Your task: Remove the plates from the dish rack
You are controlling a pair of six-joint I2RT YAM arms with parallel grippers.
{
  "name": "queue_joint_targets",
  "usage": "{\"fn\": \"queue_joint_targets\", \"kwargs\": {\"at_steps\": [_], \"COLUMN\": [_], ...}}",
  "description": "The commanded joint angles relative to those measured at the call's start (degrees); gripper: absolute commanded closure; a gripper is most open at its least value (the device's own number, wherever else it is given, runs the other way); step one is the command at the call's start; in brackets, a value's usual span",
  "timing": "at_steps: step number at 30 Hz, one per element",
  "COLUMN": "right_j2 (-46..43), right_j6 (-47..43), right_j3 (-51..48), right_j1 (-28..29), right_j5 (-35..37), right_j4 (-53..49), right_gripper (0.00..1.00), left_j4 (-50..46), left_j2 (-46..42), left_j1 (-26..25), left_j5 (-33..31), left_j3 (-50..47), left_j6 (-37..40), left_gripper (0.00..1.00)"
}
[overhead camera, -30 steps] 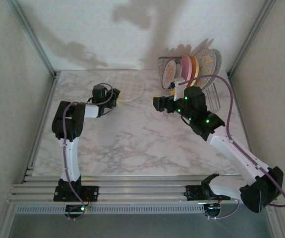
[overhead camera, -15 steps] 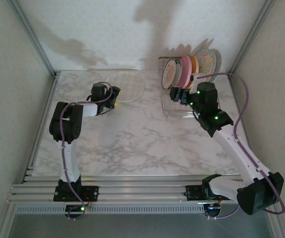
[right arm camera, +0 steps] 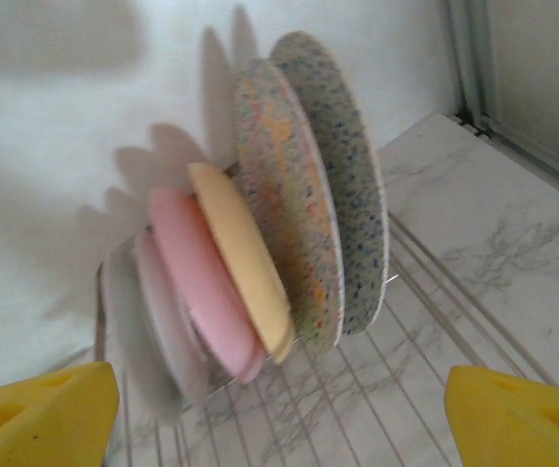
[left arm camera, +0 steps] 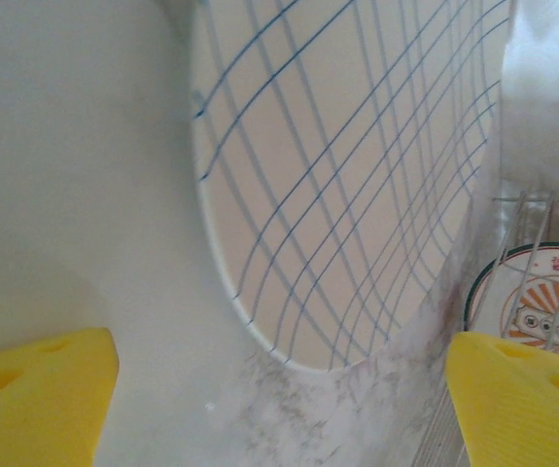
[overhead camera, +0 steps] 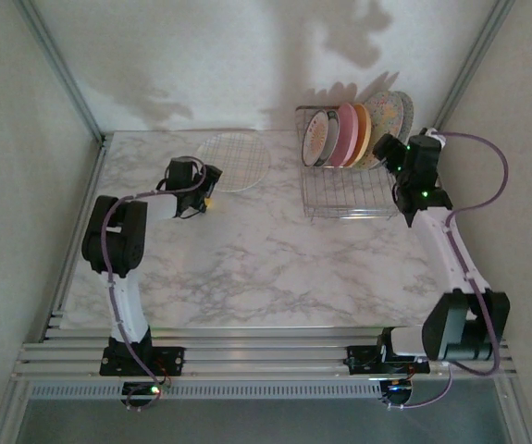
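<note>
The dish rack [overhead camera: 351,196] stands at the back right with several plates upright in it: a white one with a dark rim [overhead camera: 317,138], a pink one [overhead camera: 343,135], an orange one [overhead camera: 362,130] and two speckled ones [overhead camera: 388,116]. In the right wrist view the speckled [right arm camera: 352,195], orange [right arm camera: 243,255] and pink [right arm camera: 201,284] plates lean just ahead of my right gripper [right arm camera: 279,418], which is open and empty. It hovers at the rack's right end [overhead camera: 383,151]. A grid-patterned plate [overhead camera: 234,161] lies flat on the table. My left gripper [overhead camera: 207,187] is open just short of its near rim [left arm camera: 357,175].
Walls enclose the marble table [overhead camera: 247,259] at the back and on both sides. The rack's wire floor [right arm camera: 386,389] lies under my right fingers. The rack's wire side [left arm camera: 527,253] and the rimmed plate [left arm camera: 541,306] show at the right of the left wrist view.
My right arm swung from the rack's front left to its right end. My left gripper opened wide beside the grid plate, which stays flat on the table.
</note>
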Motion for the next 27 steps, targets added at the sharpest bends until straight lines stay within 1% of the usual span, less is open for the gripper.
{"fn": "queue_joint_targets", "kwargs": {"at_steps": [1,5,9,13,16,20,24,27], "right_j2": [3.62,7.94,11.79,16.33,19.83,22.3,24.83,26.8], "right_j6": [3.54,3.95,3.0,3.71,2.8,-0.95,-2.86,-3.85], "right_j3": [4.47,6.75,8.02,8.08,10.52,12.33,14.76,16.39], "right_j1": [-2.79,-6.0,-8.97,-12.75,-14.42,-14.73,-14.96,-15.11], "right_j5": [-1.09,-2.58,-6.87,-15.26,-20.35,-23.09,-25.21,-25.45], "right_j4": [5.01,7.01,10.35,17.26,17.96,18.42,17.17,15.85], "right_gripper": [0.15,0.2,0.28,0.35,0.43,0.44,0.45,0.49], "left_j4": [-3.04,-3.0,-4.81,-7.09,-8.62,-8.12,-7.76,-6.23], "left_j2": [-5.48,-13.25,-20.92,-26.86,-30.84,-36.47,-41.63,-44.41], "left_j1": [-0.88,-2.5,-5.39,-8.24,-9.66,-11.09,-12.83,-13.84], "left_j5": [-2.32,-4.86,-7.11,-8.37,-8.93,-8.43,-8.28,-7.5], "left_j3": [-2.67,-6.95,-8.95,-9.15,-9.31,-10.42,-10.95,-11.55], "left_j6": [1.34,1.6,3.49,6.49,8.94,11.71,15.63,16.53], "left_gripper": [0.13,0.12,0.12,0.12,0.13,0.13,0.14,0.14]}}
